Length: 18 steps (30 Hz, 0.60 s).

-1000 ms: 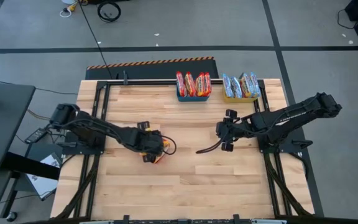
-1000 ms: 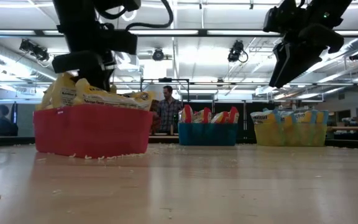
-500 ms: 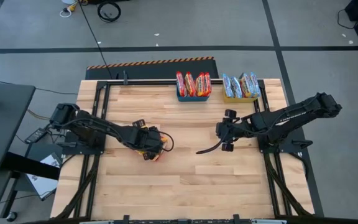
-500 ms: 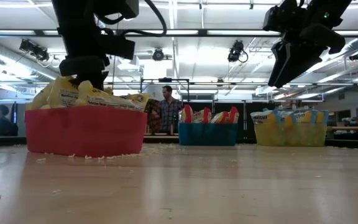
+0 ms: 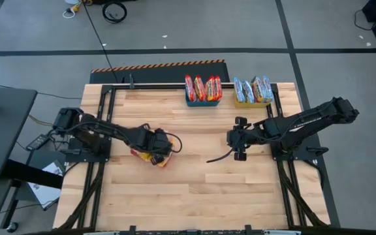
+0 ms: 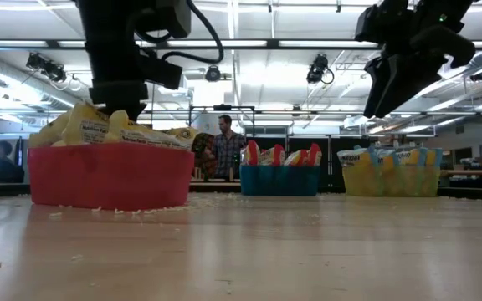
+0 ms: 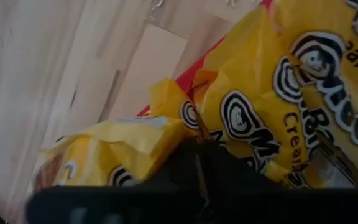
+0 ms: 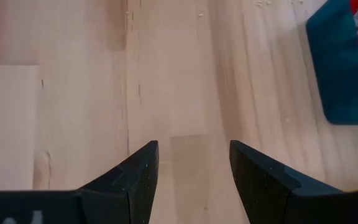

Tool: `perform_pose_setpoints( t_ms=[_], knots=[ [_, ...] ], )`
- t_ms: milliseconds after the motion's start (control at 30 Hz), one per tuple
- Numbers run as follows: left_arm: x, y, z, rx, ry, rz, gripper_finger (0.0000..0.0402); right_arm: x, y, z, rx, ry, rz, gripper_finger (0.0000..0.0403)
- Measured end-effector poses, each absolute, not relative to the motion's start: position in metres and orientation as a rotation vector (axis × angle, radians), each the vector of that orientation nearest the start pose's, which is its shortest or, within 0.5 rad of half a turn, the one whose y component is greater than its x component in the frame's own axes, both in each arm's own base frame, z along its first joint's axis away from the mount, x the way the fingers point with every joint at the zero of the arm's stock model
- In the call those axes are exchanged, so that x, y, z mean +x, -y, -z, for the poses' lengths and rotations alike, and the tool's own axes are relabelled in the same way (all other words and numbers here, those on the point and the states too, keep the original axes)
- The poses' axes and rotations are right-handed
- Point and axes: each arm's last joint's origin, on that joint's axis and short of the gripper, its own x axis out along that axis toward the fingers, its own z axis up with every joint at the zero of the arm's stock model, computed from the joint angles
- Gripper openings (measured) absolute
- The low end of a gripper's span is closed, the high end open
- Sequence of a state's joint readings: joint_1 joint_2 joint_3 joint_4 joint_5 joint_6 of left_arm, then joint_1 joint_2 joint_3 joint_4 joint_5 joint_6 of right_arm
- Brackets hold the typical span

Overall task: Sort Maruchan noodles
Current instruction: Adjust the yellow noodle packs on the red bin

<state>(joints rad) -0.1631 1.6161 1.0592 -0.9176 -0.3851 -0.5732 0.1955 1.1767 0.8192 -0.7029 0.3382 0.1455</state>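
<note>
- Left gripper (image 5: 156, 147): was down over the red bin (image 6: 107, 176), its dark fingers (image 7: 197, 168) together and buried among the yellow packets (image 7: 272, 106). Whether they pinched one could not be told; nothing showed lifted clear. Judged to be placing or picking a yellow packet there.
- Yellow packets: heaped in the red bin directly below and around the left gripper, standing above the bin's rim in the low view, crumpled against one another. Printed faces pressed close to the wrist camera.
- Red bin: sat on the table (image 5: 194, 189) under the left gripper, well apart from the other two bins; loose crumbs lay along its base.
- Right gripper (image 5: 239, 138): hung in the air above bare wood, jaws parted with nothing between them (image 8: 188, 171). Judged to be waiting while the left arm worked.
- Blue bin (image 5: 202, 99): beyond the right gripper, at the table's far edge, holding red packets (image 5: 203, 87) upright in a row.
- Yellow bin (image 5: 253, 101): just beside the blue bin, holding pale blue packets (image 5: 253, 88) upright.
- No loose packets showed on the table, so sorting looked nearly finished.
</note>
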Motion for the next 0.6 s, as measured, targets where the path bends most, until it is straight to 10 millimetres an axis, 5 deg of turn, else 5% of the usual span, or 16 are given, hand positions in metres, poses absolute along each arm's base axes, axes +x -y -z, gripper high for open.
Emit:
perform_pose_setpoints(
  t_ms=[200, 467, 600],
  knots=[
    [0.281, 0.032, -0.201, -0.108, -1.325, -0.552, 0.0007, 0.213, -0.033, -0.235, -0.158, -1.011, 0.192, 0.0203],
    [0.303, 0.036, -0.249, -0.112, -1.215, -0.484, 0.0003, 0.213, -0.033, -0.235, -0.157, -1.011, 0.184, 0.0203],
    [0.304, 0.036, -0.255, -0.121, -1.215, -0.469, 0.0002, 0.214, -0.033, -0.235, -0.148, -1.012, 0.178, 0.0203]
  ],
)
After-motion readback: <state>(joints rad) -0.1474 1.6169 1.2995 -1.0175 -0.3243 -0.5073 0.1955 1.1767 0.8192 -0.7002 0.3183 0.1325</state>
